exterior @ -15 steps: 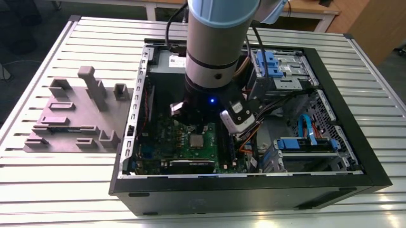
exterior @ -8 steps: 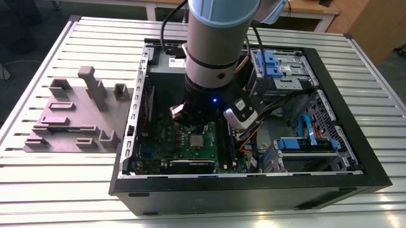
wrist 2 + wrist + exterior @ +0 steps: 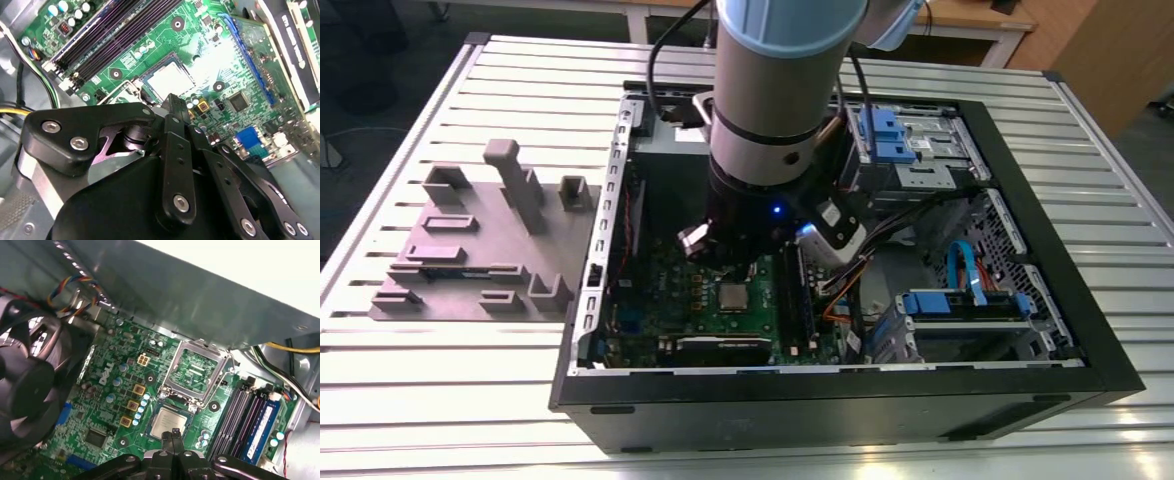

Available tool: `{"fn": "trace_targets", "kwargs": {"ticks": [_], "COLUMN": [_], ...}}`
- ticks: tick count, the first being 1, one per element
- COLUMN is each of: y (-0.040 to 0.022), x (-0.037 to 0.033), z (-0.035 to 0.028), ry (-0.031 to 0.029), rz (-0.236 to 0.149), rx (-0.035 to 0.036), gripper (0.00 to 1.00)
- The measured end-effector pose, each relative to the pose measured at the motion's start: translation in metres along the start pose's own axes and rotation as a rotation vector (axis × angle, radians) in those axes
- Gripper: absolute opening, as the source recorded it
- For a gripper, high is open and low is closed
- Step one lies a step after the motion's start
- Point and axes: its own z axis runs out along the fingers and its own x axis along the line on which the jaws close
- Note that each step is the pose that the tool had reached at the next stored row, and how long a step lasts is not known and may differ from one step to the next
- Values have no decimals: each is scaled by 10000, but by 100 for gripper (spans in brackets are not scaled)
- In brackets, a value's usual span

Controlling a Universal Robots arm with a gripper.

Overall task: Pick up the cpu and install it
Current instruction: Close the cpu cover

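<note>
Cpu [image 3: 168,422]: silver square chip, lying flat in its socket on the green board [image 3: 102,412], inside the open case [image 3: 854,400].
Socket frame [image 3: 195,371]: swung open, just beside the cpu.
Gripper [image 3: 174,432]: fingers pressed together with nothing between them. The tips hang over one edge of the cpu; whether they touch it, I cannot tell.
Arm [image 3: 774,90]: reaches down into the case from above.
Memory stick [image 3: 250,425]: one in its slot, near the socket.
Fan [image 3: 25,385]: black, at the board's far side from the stick.
Fixture [image 3: 467,250]: grey-purple block, on the slatted table [image 3: 440,385], at the exterior view's left of the case.
</note>
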Motion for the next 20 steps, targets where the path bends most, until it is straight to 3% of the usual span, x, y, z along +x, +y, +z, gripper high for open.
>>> {"fn": "trace_targets", "kwargs": {"ticks": [13,20], "y": [0,0], "x": [0,0], "z": [0,0], "ry": [46,51], "rz": [-1426,-1576], "rx": [22,25], "gripper": [10,10]}}
